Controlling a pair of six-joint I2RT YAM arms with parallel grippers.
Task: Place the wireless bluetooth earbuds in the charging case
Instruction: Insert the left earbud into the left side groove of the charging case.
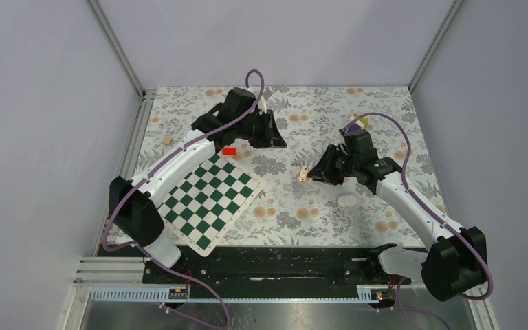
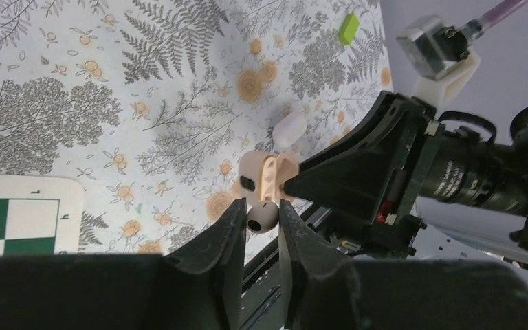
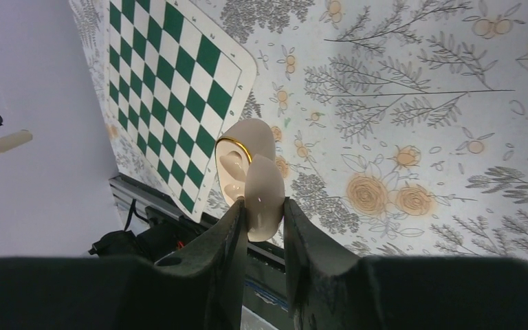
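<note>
Aloft, left arm (image 1: 179, 155) jaws pinch earbud (image 2: 262, 216); right arm (image 1: 402, 196) jaws pinch open charging case (image 3: 256, 180)

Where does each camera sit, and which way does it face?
Top external: above and behind, looking down on the table; left arm and right arm show.
Left wrist: looking past the left gripper, shut on an earbud, toward the charging case.
Right wrist: looking past the right gripper, shut on the case, toward the chessboard.
Shared: both wrist views show case and earbud.

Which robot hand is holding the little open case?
The right gripper. It pinches the open charging case between its fingers, while the left gripper holds a white earbud instead.
</note>
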